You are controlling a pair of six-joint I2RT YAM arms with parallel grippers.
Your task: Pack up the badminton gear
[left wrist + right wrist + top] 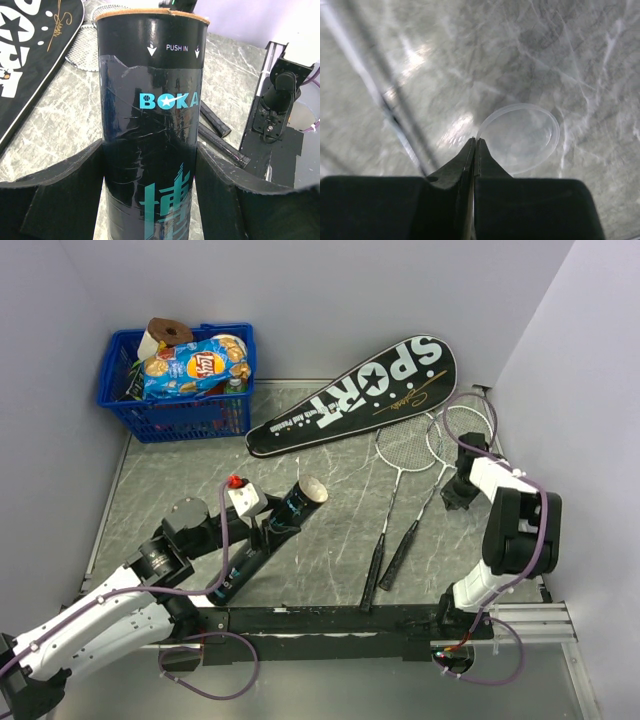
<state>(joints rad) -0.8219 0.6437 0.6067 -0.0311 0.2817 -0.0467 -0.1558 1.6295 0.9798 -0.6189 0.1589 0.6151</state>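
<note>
1. at the far left corner of the counter (330, 540) stands a blue basket (170, 418) filled with snacks, a chip bag (195, 365) lying on top.
2. the left pincer (150, 150) grips a dark tube (300, 502) around its middle. in the left wrist view both padded fingers (65, 185) press against the tube's sides.
3. the tube is tilted in the overhead view, with its lower end near the arm bases and its upper end pointing toward the far right. the label reads "boka", with "push in" near the rim.
4. beyond the tube, the black racket-shaped cover (360, 395) lettered "sport" lies flat on the counter. it slants from the basket's side up toward the back wall.
5. right of the cover, 2 rackets (400, 555) lie side by side. their heads are beside the cover's wide end and their black handles point toward the arm bases.
6. the right pincer (475, 142) is lowered to the counter just right of the racket shafts, with its jaws pressed together.
7. its tips sit at the rim of a clear round lid (520, 137) lying flat on the counter. whether the rim is pinched cannot be told.
</note>
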